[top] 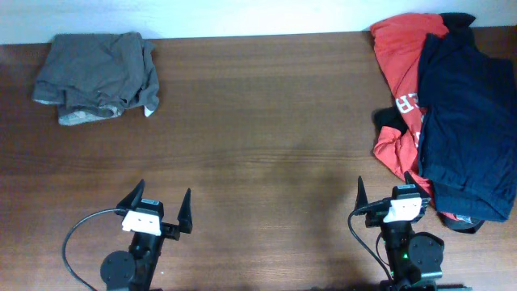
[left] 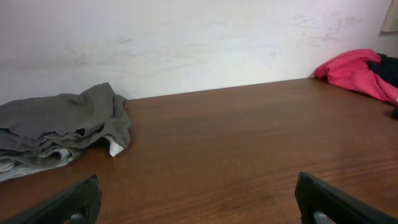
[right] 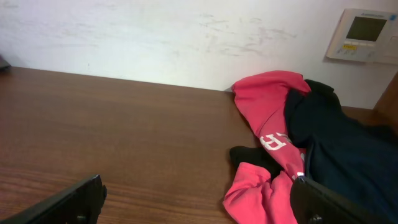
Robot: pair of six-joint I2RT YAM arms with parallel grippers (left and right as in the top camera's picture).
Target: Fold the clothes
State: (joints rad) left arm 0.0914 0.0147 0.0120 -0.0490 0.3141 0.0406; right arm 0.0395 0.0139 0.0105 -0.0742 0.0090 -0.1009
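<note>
Because the soft dark navy shorts (top: 467, 121) lie over the red lettered jersey (top: 400, 48), the right pincer (top: 384, 192), apart and empty like the left pincer (top: 164, 194), may catch both.

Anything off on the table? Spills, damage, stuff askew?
Nothing spilled or damaged. Only mess: at the far right the navy shorts lie heaped over the crumpled red jersey, running past the picture's right edge. The grey-brown garment at far left is loosely bunched, a pale corner poking out.
</note>
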